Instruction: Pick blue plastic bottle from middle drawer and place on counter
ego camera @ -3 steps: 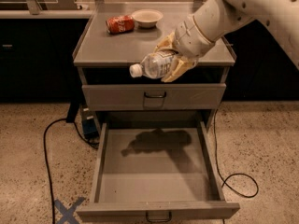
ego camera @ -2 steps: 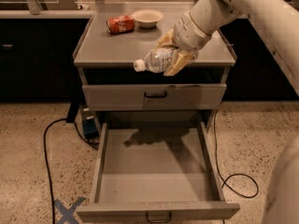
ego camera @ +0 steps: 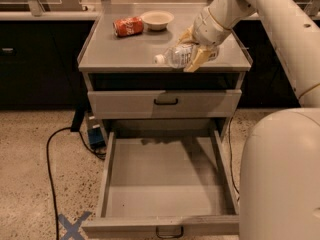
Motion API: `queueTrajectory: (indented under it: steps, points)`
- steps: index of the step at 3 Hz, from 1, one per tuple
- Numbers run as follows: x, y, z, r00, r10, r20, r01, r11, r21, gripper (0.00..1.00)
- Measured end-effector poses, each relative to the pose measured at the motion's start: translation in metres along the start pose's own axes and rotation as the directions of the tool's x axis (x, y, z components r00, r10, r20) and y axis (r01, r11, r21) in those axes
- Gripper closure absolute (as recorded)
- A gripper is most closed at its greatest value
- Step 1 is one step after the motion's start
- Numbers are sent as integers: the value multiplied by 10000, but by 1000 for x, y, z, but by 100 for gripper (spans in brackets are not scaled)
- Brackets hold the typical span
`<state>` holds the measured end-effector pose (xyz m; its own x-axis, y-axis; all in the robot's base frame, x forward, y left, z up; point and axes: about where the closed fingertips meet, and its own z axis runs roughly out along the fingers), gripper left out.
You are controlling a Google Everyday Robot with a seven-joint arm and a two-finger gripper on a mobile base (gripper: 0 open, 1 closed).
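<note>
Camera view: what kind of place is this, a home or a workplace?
Probably a robot test lab, not a home: a grey metal cabinet with its middle drawer open, a blue tape cross and cable on the speckled floor. The gripper holds the blue plastic bottle over the counter.

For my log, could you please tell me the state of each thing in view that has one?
gripper: shut on the blue plastic bottle, over the front of the counter.
blue plastic bottle: held on its side, cap on.
middle drawer: pulled open, nothing inside.
upper drawer: shut.
red soda can: lying on its side on the counter.
bowl: upright on the counter.
</note>
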<state>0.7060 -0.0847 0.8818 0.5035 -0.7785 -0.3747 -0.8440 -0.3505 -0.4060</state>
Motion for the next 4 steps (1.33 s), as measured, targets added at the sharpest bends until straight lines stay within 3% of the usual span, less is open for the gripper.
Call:
queueTrajectory:
  steps: [1,2,3,4]
  points:
    - [0,0,0,10000,-6,5,6,10000,6,100]
    - [6,-10,-6,9990,2,-437,22,9984,568,100]
    - [27,-34,-26,9832,97,-1823,229,9841,1760,100]
    - [60,-64,-37,9422,564,-3304,475,9533,2983,100]
